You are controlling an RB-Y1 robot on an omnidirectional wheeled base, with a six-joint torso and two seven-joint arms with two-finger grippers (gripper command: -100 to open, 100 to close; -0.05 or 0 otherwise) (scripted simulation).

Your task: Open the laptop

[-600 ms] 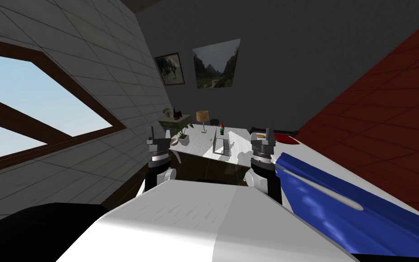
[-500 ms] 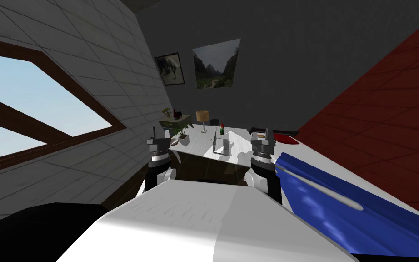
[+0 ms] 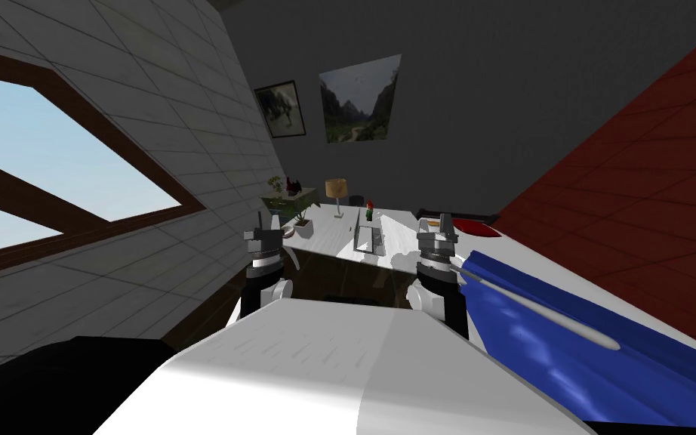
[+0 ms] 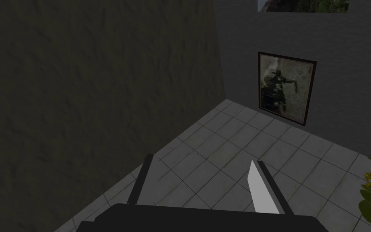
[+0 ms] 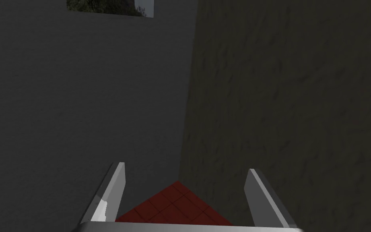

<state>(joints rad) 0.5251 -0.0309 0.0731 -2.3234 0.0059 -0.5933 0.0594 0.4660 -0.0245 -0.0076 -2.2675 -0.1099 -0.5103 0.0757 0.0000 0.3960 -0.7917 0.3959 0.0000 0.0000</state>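
Observation:
A grey laptop (image 3: 370,240) lies on a white desk (image 3: 331,234) ahead of me, with its lid seeming to stand up at its left edge. Both arms are raised in front of my chest, well short of the desk. My left gripper (image 3: 266,224) (image 4: 203,183) is open with nothing between its fingers. My right gripper (image 3: 445,224) (image 5: 186,189) is also open and empty, level with the desk's right end.
On the desk stand a lamp (image 3: 336,189), a potted plant (image 3: 301,220) and a small red and green figure (image 3: 369,211). A blue and white bed (image 3: 565,332) runs along my right. A small side table (image 3: 287,198) sits in the far left corner.
The whole head view has shifted slightly, so I have moved a little; the desk and laptop sit a touch higher in view. Both arms hold the same pose.

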